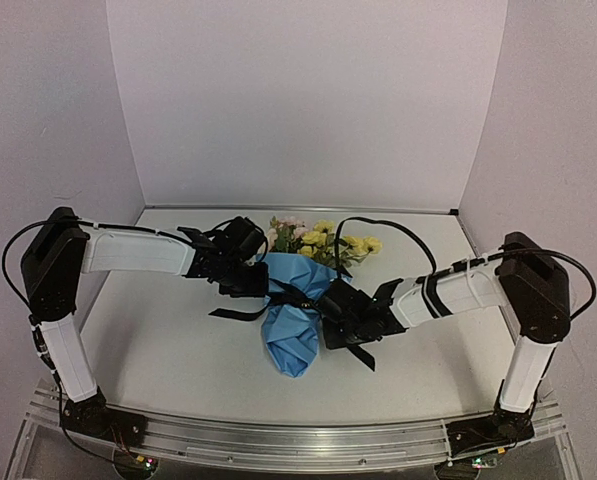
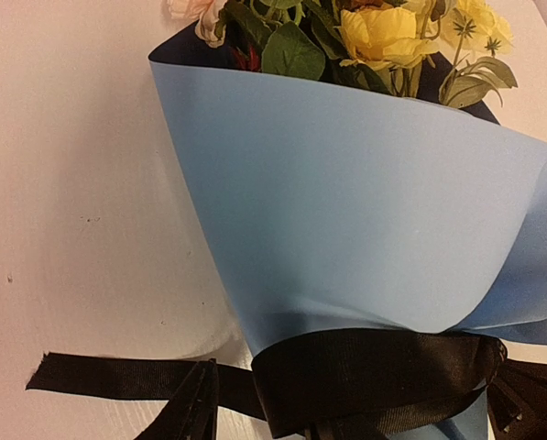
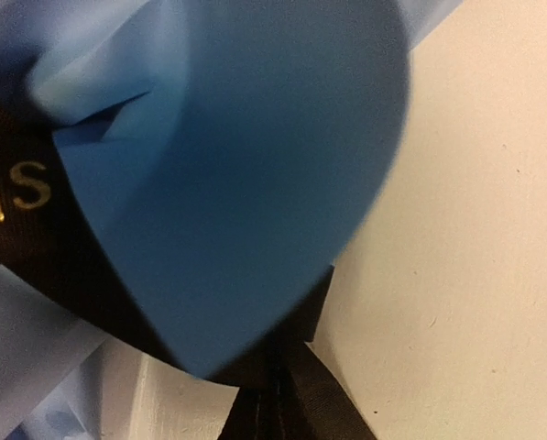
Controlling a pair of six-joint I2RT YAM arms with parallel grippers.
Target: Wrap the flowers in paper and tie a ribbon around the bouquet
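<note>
Blue paper (image 2: 346, 202), thin, navy on the inner face: rolled as a cone about the stems.

Bouquet (image 1: 293, 315): we recorded it lying on its side at the middle of the tabletop (image 1: 158, 340), flowers (image 1: 323, 240) toward the far wall, folded tip toward the arms.

Ribbon (image 2: 374, 376): black, lettered, one band round the narrow waist of the cone. One tail lay flat to the left, another trailed to the right and near side. Whether a knot had formed we could not make out.

Left claw (image 1: 250, 280): at the waist from the left, its fingers (image 2: 195, 412) part-open on either side of the band. We could not tell whether they pressed it.

Right claw (image 1: 335, 318): closed tight just right of the waist, apparently pinching the right tail.

Handling note, our judgement: the step in hand was the tying. We would have drawn the pinched tail outward, low and away from the cone. A steady pull rather than a sharp one would cinch the band without sliding it toward the tip, where the cone narrows. The left claw ought to brace the waist meanwhile, lightly, since thin paper creases.
</note>
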